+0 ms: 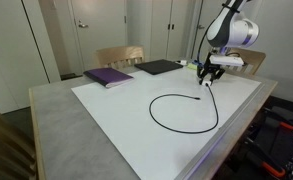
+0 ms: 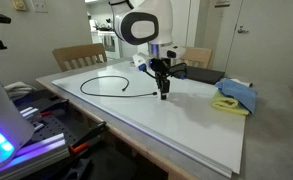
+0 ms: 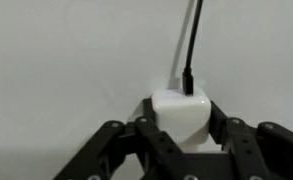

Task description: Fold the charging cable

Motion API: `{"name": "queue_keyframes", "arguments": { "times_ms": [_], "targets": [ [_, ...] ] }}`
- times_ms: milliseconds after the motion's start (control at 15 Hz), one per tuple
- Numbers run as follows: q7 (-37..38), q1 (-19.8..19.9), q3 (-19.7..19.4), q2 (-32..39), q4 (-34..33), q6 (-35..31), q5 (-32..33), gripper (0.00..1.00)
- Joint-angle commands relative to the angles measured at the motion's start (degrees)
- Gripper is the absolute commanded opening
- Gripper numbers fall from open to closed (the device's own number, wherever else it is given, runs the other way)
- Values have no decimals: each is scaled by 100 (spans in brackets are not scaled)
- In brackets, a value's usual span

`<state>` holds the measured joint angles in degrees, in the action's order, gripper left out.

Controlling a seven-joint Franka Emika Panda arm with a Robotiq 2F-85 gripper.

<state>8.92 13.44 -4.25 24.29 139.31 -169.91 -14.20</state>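
So my claw (image 3: pixel 182 118) is clamping down on the white plug (image 3: pixel 181 105) of the charging cable (image 3: pixel 193 40). The rest of the thin black cord is lying in a loose loop on the worktop (image 1: pixel 106 115), well apart from the purple book (image 1: pixel 108 76).

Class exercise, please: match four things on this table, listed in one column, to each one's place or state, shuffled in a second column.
1 white plug
2 charging cable
3 purple book
4 blue cloth

A closed, near a wooden chair
B crumpled in a heap
C gripped in the claw
D looped on the white sheet

Pairs: 1-C, 2-D, 3-A, 4-B
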Motion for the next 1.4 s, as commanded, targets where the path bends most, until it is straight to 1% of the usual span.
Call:
{"name": "queue_keyframes", "arguments": {
  "times_ms": [0, 200, 467, 600, 667, 733, 800, 933, 1133, 1200, 1267, 1333],
  "targets": [
    [-9, -240, 23, 278, -226, -166, 76, 28],
    [-48, -550, 32, 352, -348, -201, 289, 28],
    [-55, -1134, -29, 454, -609, -87, 774, 28],
    [83, -1446, -87, 525, -761, -38, 916, 28],
    [218, -1634, -165, 531, -770, -74, 953, 28],
    [507, -1923, -387, 538, -748, -139, 985, 28],
    [226, -1560, -100, 384, -632, -76, 852, 53],
    [440, -1852, -269, 418, -669, -81, 898, 53],
    [462, -1899, -316, 432, -683, -82, 906, 53],
    [462, -1899, -320, 434, -685, -82, 906, 28],
    [291, -1767, -144, 454, -736, -50, 894, 28],
    [201, -1735, -81, 470, -790, 24, 920, 28]
  ]
}}
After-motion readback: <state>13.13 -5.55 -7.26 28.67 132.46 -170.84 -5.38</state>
